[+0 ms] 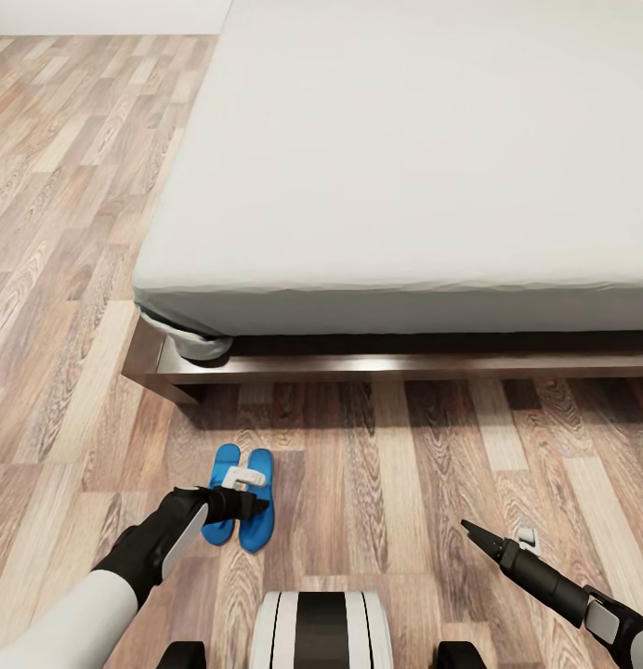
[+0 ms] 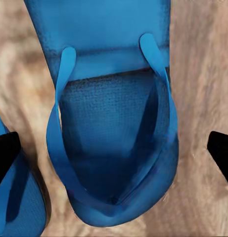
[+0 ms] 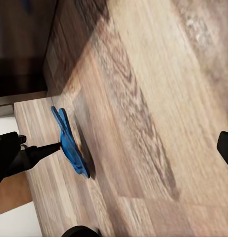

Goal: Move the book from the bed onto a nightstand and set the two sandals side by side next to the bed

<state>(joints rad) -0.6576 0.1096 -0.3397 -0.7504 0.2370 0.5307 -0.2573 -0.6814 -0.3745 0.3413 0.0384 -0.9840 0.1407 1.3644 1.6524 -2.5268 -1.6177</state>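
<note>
Two bright blue sandals (image 1: 241, 497) lie side by side on the wood floor just in front of the bed's (image 1: 405, 167) near left corner. My left gripper (image 1: 251, 491) hangs right over them, open. In the left wrist view one sandal (image 2: 114, 143) lies between the spread fingertips (image 2: 5, 158) without contact, and the other sandal (image 2: 17, 207) sits beside it. My right gripper (image 1: 498, 531) is open over bare floor to the right, holding nothing; its wrist view shows both sandals (image 3: 69, 143) edge-on. The book and the nightstand are out of view.
The bed's dark wooden frame (image 1: 359, 364) runs low along the floor, with a bunched sheet corner (image 1: 196, 342) at its left end. Wood-plank floor (image 1: 71, 279) stretches away left of the bed. My base (image 1: 321, 632) is at the near edge.
</note>
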